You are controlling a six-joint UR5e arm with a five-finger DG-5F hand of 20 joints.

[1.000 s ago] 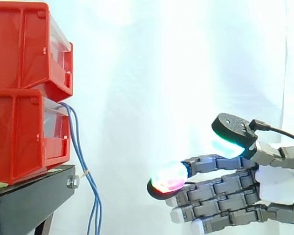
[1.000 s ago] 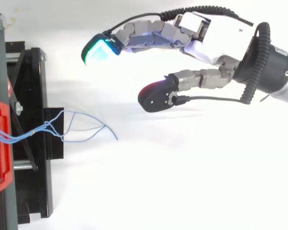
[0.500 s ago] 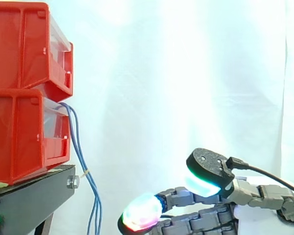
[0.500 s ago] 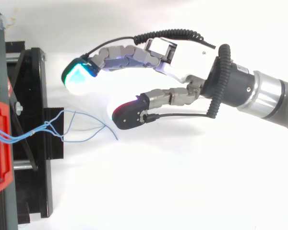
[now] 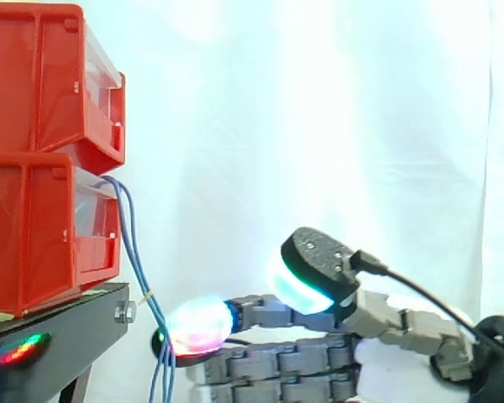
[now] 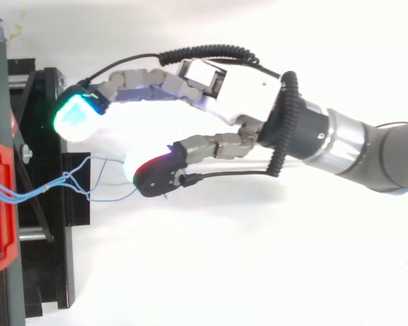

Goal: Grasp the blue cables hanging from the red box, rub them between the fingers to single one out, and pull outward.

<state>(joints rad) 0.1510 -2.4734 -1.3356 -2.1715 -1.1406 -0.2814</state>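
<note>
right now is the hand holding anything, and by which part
Nothing is held. The hand is open, fingers apart; its thumb is at the blue cables' loose ends, but nothing pinches them.

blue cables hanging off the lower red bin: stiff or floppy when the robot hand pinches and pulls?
Probably floppy: the blue cables sag in loose curves from the red bin. Likely light, and very thin against the robot hand, so they may slip. The strands bunch partway down, so pulling one may drag the rest.
</note>
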